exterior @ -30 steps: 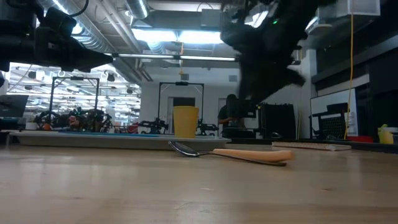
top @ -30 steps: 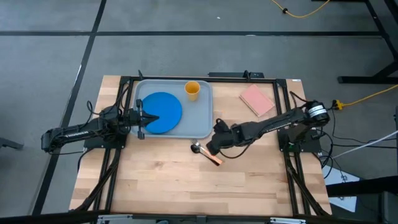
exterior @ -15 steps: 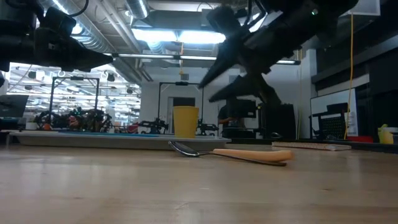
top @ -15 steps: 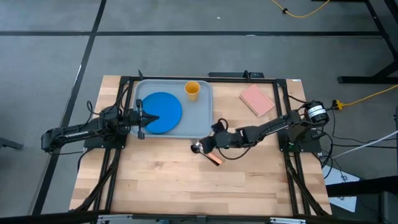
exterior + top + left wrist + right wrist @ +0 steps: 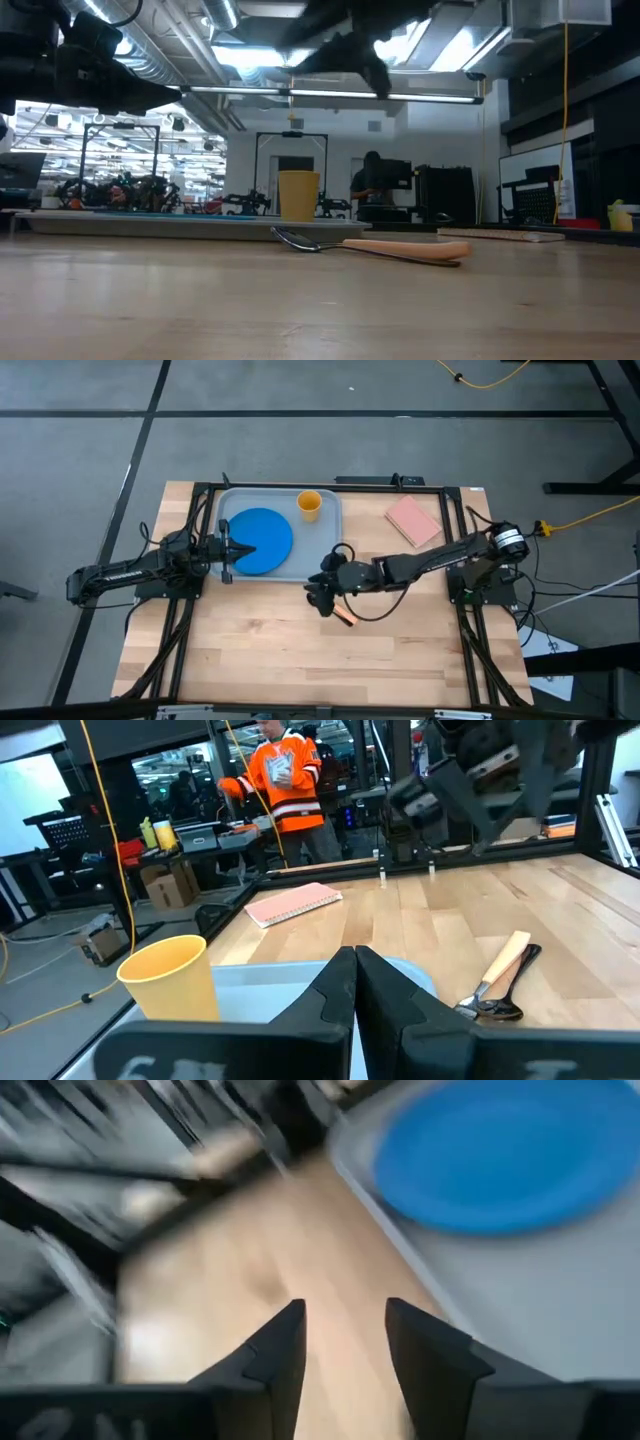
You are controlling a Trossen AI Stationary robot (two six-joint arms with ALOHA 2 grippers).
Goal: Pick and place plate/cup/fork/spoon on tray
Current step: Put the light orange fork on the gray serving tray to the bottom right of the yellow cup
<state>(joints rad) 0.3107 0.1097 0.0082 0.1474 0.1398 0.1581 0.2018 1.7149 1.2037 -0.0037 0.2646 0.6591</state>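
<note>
The grey-blue tray (image 5: 322, 556) lies at the table's far left. The blue plate (image 5: 262, 540) and the yellow-orange cup (image 5: 309, 505) rest on it. The fork lies flat on the wood just near of the tray's right corner. Its orange-tan handle (image 5: 346, 617) shows, also in the low view (image 5: 405, 247) and left wrist view (image 5: 508, 970). I cannot make out a separate dark spoon. My right gripper (image 5: 322, 598) is open and empty, raised above the fork's head end. My left gripper (image 5: 243, 547) is shut, held above the plate's left part.
A pink square pad (image 5: 413, 520) lies at the table's far right. Bare wood runs along the whole near half of the table. Beyond the table, a person in an orange top (image 5: 285, 780) stands in the room.
My right gripper has gone toward the table's left, over the fork's head end, swinging low across it and then rising. It has turned toward the tray and plate. The fork has stayed where it was.
</note>
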